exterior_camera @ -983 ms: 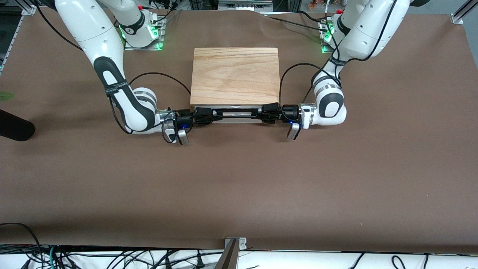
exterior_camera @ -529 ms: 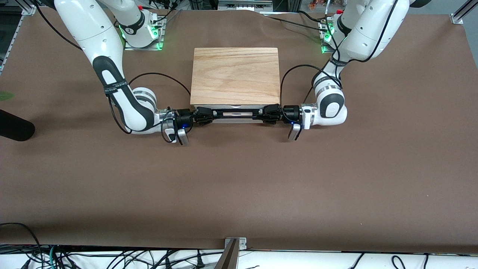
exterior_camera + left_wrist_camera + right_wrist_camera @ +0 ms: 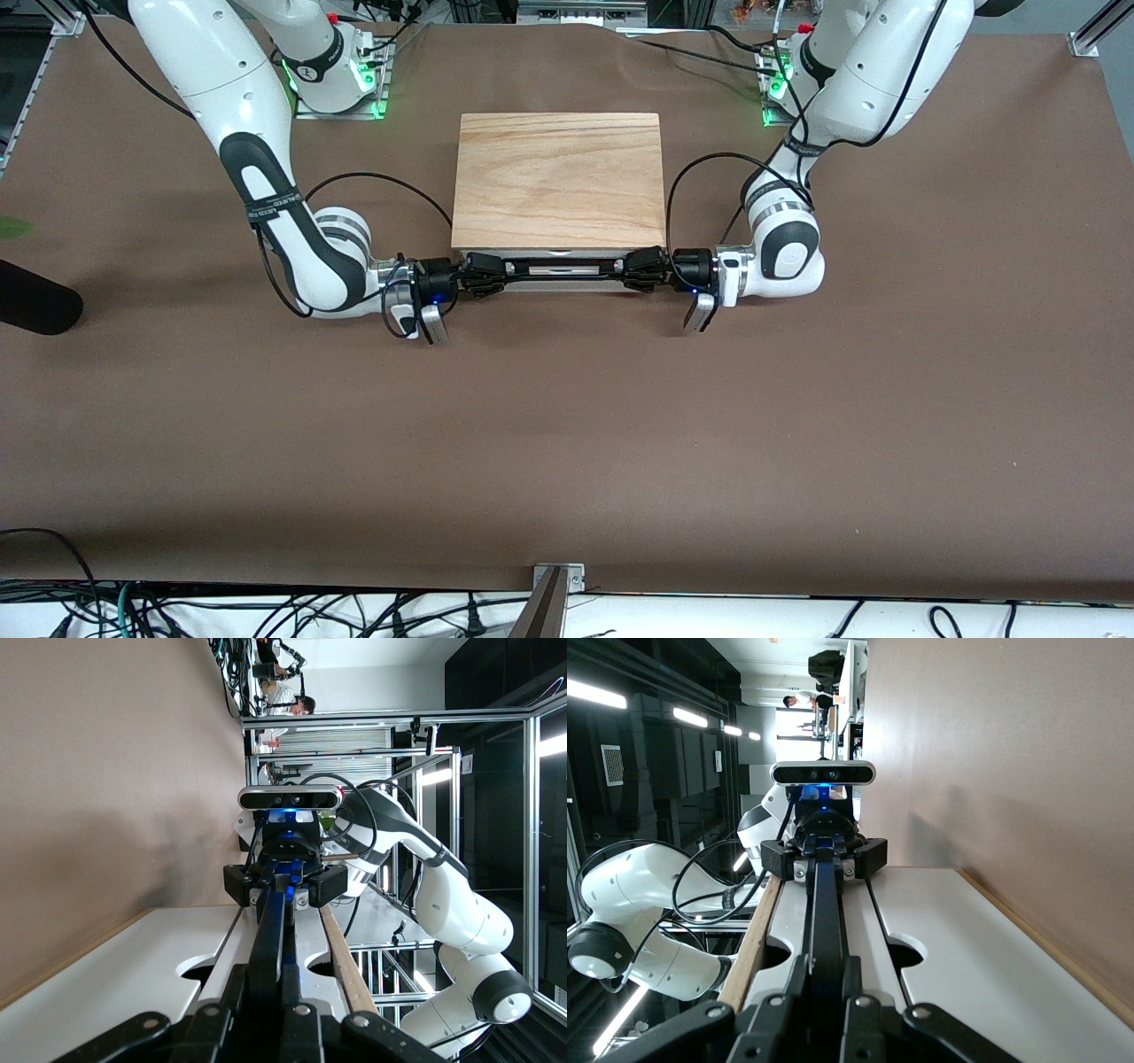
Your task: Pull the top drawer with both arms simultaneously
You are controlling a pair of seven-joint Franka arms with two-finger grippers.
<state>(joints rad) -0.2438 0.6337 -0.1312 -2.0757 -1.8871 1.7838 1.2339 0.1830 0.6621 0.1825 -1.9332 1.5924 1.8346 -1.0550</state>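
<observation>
The top drawer (image 3: 560, 269) is at the front of the box, its white front panel (image 3: 312, 937) (image 3: 788, 920) pushed in under the top board. A long black bar handle (image 3: 563, 262) (image 3: 270, 930) (image 3: 827, 912) runs across it. My left gripper (image 3: 640, 263) (image 3: 266, 970) is shut on the handle's end toward the left arm. My right gripper (image 3: 483, 268) (image 3: 827, 961) is shut on the end toward the right arm. Both arms lie low and level with the handle, pointing at each other.
The box's oak-grain top board (image 3: 558, 177) covers the drawer. Brown table covering (image 3: 567, 425) stretches wide between the box and the front camera. A dark object (image 3: 35, 303) lies at the right arm's end. A metal bracket (image 3: 556, 580) and cables sit at the front edge.
The left gripper's fingers have closed onto the handle. Both hands have stayed in place. The drawer front has not moved.
</observation>
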